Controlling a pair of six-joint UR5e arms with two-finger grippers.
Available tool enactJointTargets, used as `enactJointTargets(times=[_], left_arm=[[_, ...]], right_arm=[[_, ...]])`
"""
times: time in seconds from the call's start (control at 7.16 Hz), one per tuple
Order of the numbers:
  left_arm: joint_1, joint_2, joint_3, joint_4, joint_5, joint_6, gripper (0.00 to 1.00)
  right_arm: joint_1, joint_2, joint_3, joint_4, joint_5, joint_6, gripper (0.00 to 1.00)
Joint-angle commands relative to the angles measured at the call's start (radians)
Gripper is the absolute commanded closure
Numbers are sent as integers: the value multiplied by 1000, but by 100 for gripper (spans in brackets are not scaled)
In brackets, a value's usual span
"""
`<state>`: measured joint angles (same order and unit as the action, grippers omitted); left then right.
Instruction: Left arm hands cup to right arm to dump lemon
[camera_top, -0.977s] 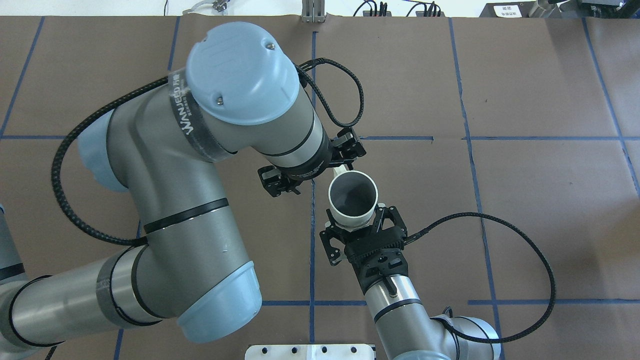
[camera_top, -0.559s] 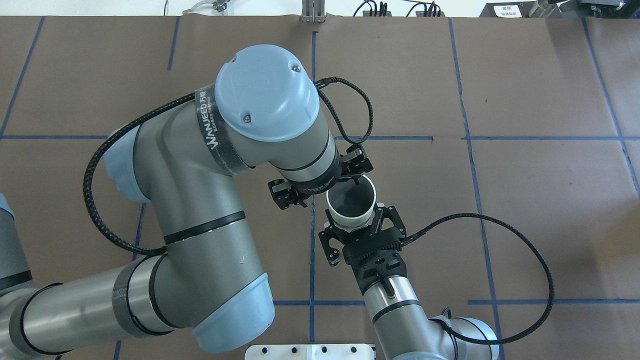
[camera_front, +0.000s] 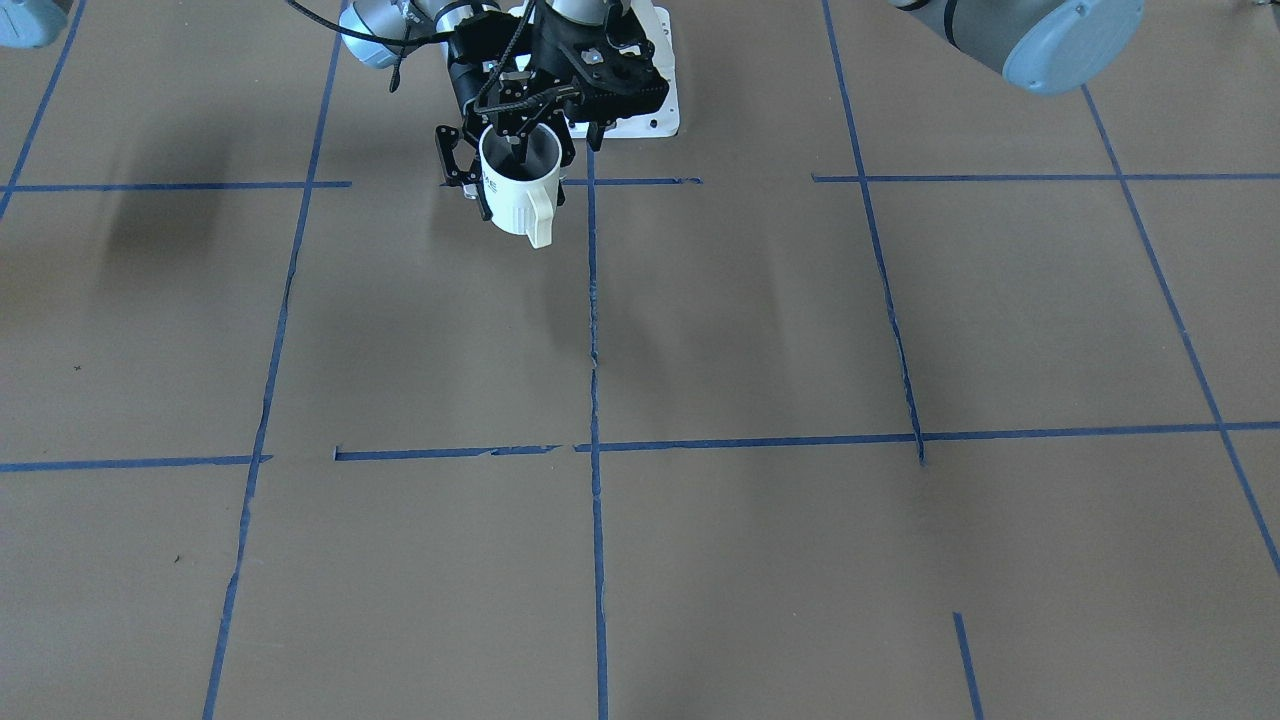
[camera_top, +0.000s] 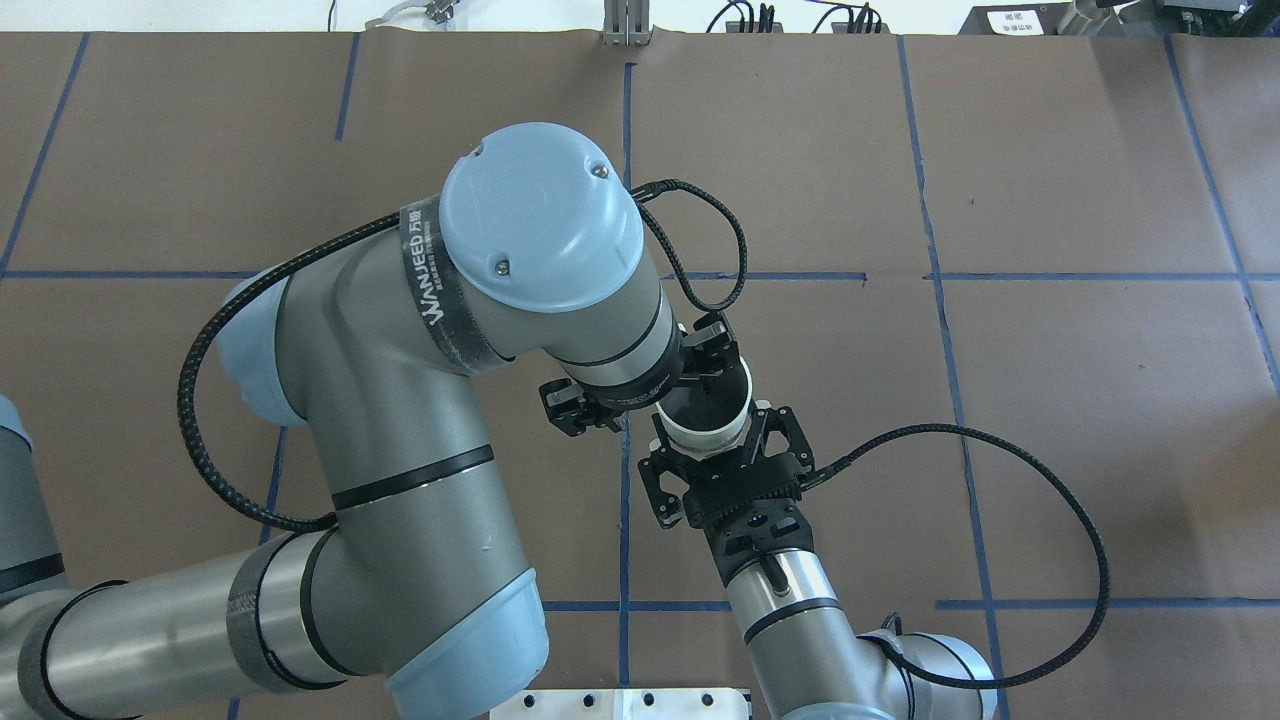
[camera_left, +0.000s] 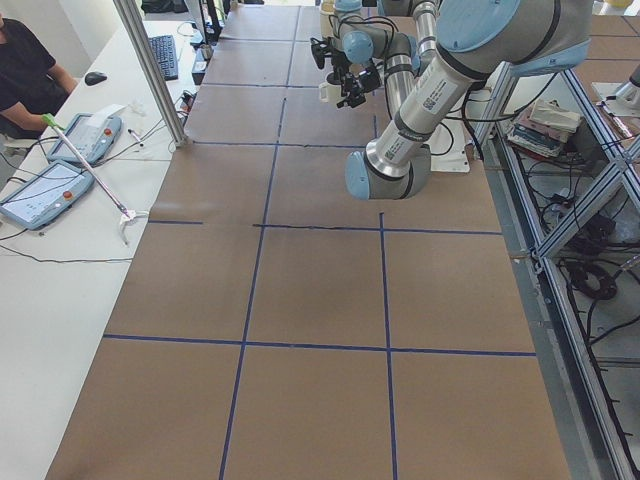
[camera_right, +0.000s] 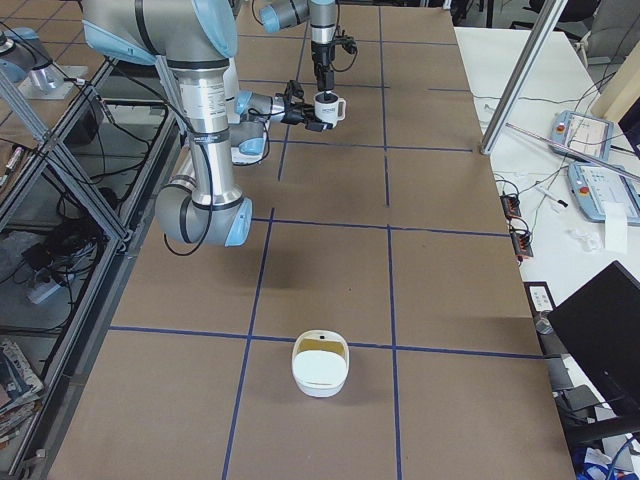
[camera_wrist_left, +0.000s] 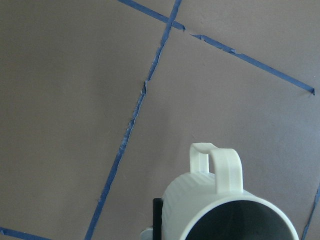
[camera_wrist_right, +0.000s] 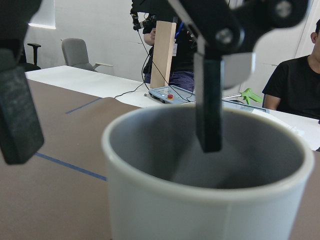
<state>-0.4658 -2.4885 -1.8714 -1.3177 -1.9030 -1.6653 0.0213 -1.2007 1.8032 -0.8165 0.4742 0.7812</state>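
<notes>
Cup: a white mug (camera_top: 704, 433) with a grey inside, mouth up and held off the table. In the overhead view it sits just off centre toward 4 o'clock.
Handle: squared and white. It points to 5 o'clock in the front-facing view and to 12 o'clock in the left wrist view, where the smooth body (camera_wrist_left: 200, 197) also shows.
Lettering: black marks on the side, too small to read.
Right gripper: the right gripper (camera_top: 714, 438) is clamped on the cup's lower body. In the overhead view it reaches in from the cup's 6 o'clock, with one finger on each flank.
Left gripper: the left gripper (camera_wrist_right: 114, 147) comes down from 10 o'clock in the overhead view, its jaws parted astride the rim.
Left fingers: one finger (camera_wrist_right: 209, 100) hangs inside the cup. The other (camera_wrist_right: 17, 115) stands outside the wall. Whether either touches the cup cannot be told.
Cup contents: the bottom is hidden by the rim and the finger.
Table: a brown-paper surface (camera_top: 1050, 150) divided by blue tape lines (camera_top: 800, 276).
White bowl: a rounded white bowl (camera_right: 320, 372) at 6 o'clock in the right-side view, well apart from the cup. A yellowish patch at its far edge is too small to identify.
Operators: a seated person in a black shirt (camera_wrist_right: 295, 85) is beyond the table's far edge, beside a handheld control tablet (camera_left: 45, 192).
</notes>
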Motion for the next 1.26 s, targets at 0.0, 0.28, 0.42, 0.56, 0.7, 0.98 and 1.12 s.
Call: enactJointTargets(times=[0.0, 0.28, 0.42, 0.56, 0.7, 0.98, 1.12], left_arm=[[1, 0, 3, 0, 1, 1, 34], [4, 3, 5, -2, 2, -1, 38], [7, 3, 5, -2, 4, -1, 39], [7, 3, 5, -2, 4, -1, 41], [7, 3, 5, -2, 2, -1, 47], [7, 5, 2, 0, 4, -2, 93], [7, 3, 1, 5, 4, -13, 100]], right_arm=[[-3, 1, 1, 0, -2, 0, 84], [-4, 7, 2, 0, -2, 0, 84], [-6, 7, 2, 0, -2, 0, 83], [-6, 13, 2, 0, -2, 0, 83], [-6, 15, 2, 0, -2, 0, 82], [-4, 15, 2, 0, -2, 0, 76], [-4, 15, 1, 2, -2, 0, 45]])
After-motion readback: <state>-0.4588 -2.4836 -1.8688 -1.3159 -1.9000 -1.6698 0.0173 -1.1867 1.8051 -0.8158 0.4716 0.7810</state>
